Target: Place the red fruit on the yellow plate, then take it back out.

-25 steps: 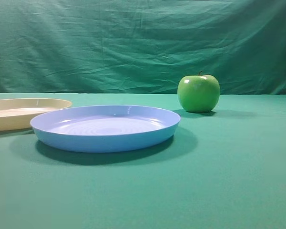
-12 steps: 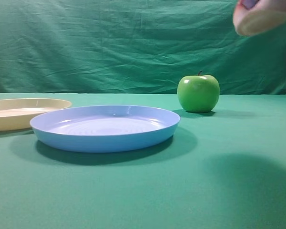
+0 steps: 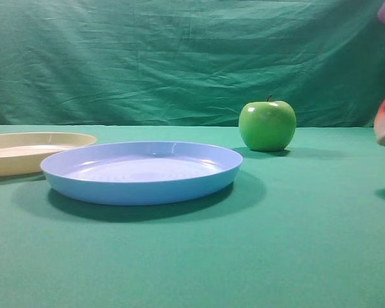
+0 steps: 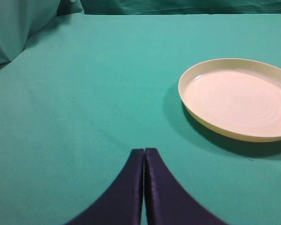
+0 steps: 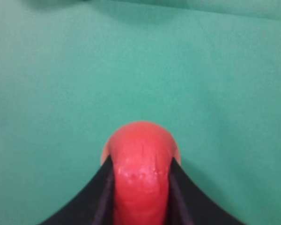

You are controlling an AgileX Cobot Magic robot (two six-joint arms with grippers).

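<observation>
Even bright overhead light, soft shadow under blue plate [image 3: 141, 172], right wrist view blurred, red fruit [image 5: 140, 173] soft

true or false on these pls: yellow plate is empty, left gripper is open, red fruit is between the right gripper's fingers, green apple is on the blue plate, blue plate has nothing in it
1. The yellow plate is empty. True.
2. The left gripper is open. False: its two fingers are pressed together, with nothing between them.
3. The red fruit sits between the right gripper's fingers. True.
4. The green apple is on the blue plate. False: it stands on the green cloth, behind and to the right of that plate in the high view.
5. The blue plate has nothing in it. True.
</observation>
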